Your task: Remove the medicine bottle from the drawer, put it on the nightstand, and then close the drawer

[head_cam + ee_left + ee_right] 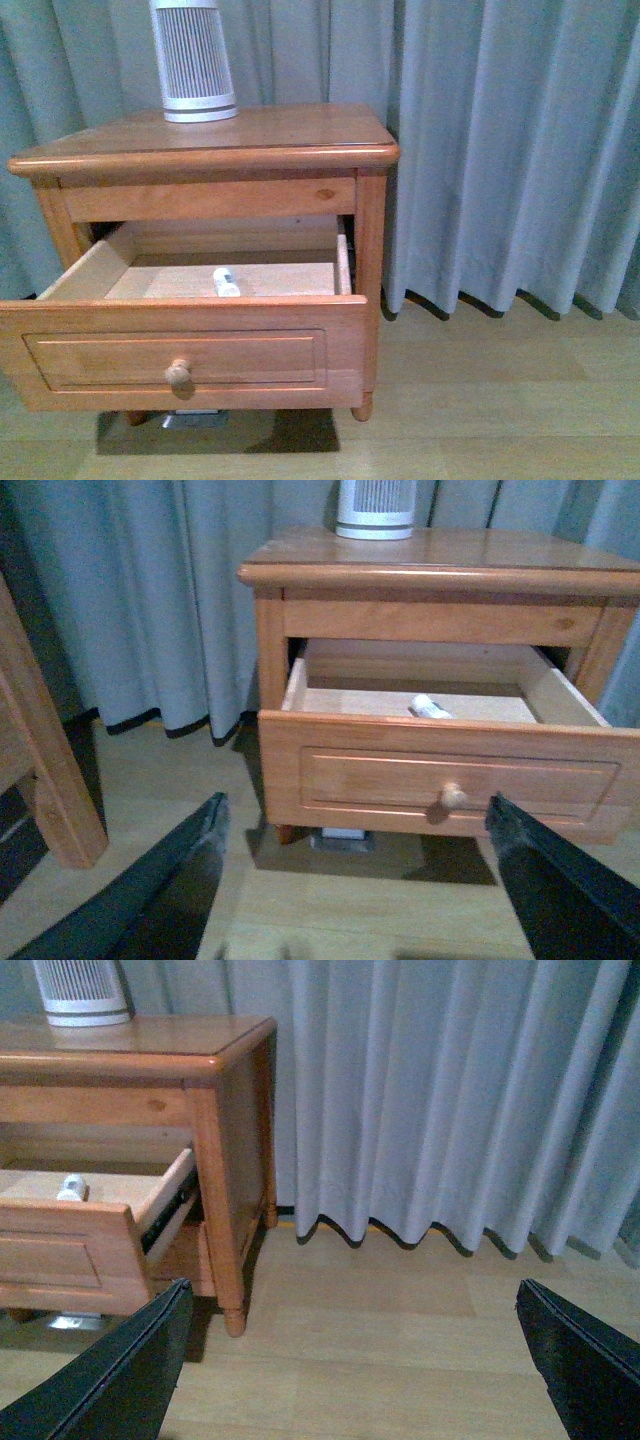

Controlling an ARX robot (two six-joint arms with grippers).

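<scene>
lying in drawer (180,355), medicine bottle (226,283) far from left end effector (355,800), right end effector (353,1282), both gaping, empty

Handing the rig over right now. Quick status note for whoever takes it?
Left end effector: open, empty, facing the drawer front, not touching it.
Right end effector: open, empty, looking past the nightstand's right side, above the floor.
Medicine bottle: lying inside the drawer, which is pulled open.
Nightstand: a ribbed white device stands at the back of its top.
Done: drawer open.
Left: grasp the bottle, set it on the top, close the drawer.
</scene>
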